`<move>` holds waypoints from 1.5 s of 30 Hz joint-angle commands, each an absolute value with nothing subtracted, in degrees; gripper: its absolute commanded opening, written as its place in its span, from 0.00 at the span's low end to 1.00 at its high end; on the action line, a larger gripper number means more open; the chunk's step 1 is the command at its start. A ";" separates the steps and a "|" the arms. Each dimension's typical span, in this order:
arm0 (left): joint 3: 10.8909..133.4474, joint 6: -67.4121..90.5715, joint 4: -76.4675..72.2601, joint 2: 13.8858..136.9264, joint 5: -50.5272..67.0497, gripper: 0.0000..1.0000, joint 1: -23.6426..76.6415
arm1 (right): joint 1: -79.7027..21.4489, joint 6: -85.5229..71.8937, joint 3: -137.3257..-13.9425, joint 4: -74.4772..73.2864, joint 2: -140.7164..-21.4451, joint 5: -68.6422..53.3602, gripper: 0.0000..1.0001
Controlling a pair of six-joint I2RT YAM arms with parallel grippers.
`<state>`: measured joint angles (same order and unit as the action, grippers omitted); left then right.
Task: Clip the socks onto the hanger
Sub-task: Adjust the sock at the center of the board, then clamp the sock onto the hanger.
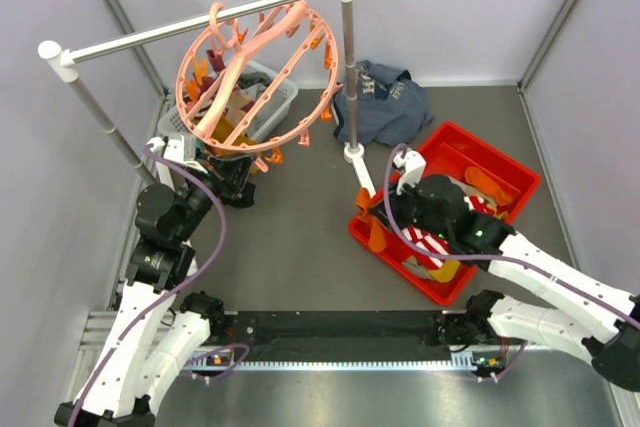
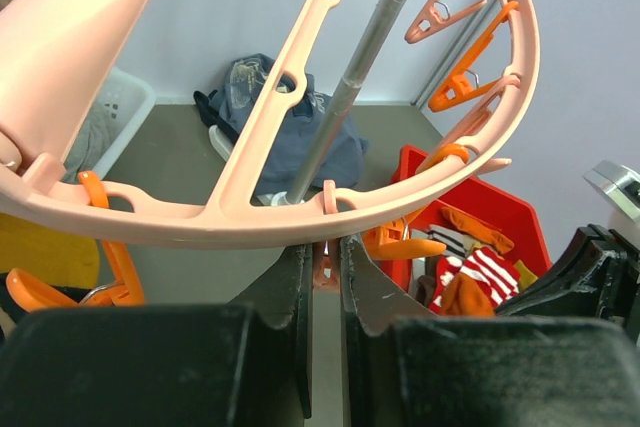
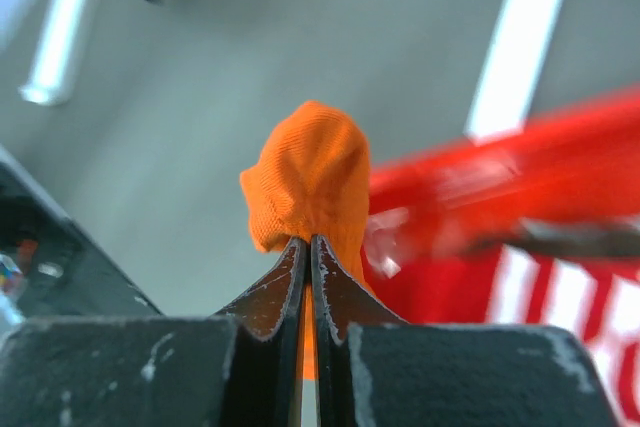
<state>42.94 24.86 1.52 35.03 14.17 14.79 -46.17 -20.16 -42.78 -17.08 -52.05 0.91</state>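
The salmon-pink ring hanger (image 1: 228, 82) hangs tilted from the rail, with orange clip pegs around its rim. My left gripper (image 1: 258, 161) reaches up to the ring's lower rim (image 2: 250, 227). It is shut on a small pink peg (image 2: 325, 269) hanging just under that rim. My right gripper (image 3: 308, 242) is shut on a plain orange sock (image 3: 310, 177). It holds the sock (image 1: 376, 235) at the left edge of the red bin (image 1: 500, 172). More socks lie in the bin, among them a red-and-white striped one (image 2: 490, 272) and an orange one (image 2: 475, 227).
The white-and-grey rail stand (image 1: 200, 22) spans the back, and its right pole (image 1: 347, 67) comes down to a foot beside a crumpled navy garment (image 1: 385, 102). A white basket (image 1: 270, 97) with fabric sits behind the hanger at the back left.
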 commanded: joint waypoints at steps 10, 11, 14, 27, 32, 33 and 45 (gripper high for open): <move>41.84 27.68 -2.46 36.47 16.70 0.06 15.03 | -52.12 -36.38 -46.49 21.08 -67.84 -3.43 0.00; 41.84 27.86 -2.55 36.39 16.87 0.05 15.12 | -52.47 -37.08 -47.54 22.14 -69.07 -3.34 0.00; 41.57 27.95 -2.99 36.47 17.14 0.06 15.12 | -53.96 -38.84 -49.47 26.36 -73.64 -3.17 0.00; 41.13 28.04 -3.51 36.39 18.10 0.06 15.29 | -55.46 -48.51 -54.58 36.04 -83.76 -0.18 0.00; 40.78 28.39 -3.96 36.47 18.46 0.06 15.38 | -55.72 -50.10 -56.69 36.30 -85.60 -0.18 0.00; 40.78 28.48 -4.04 36.47 18.46 0.06 15.47 | -55.81 -50.36 -56.86 36.73 -85.78 -0.18 0.00; 40.43 27.86 -4.31 36.65 19.16 0.06 15.38 | -56.07 -51.77 -59.15 38.23 -87.10 -0.79 0.00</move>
<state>41.15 28.38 -3.05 36.27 17.32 15.11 -55.09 -51.11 -55.64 34.61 -87.07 -0.51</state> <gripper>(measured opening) 0.122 0.007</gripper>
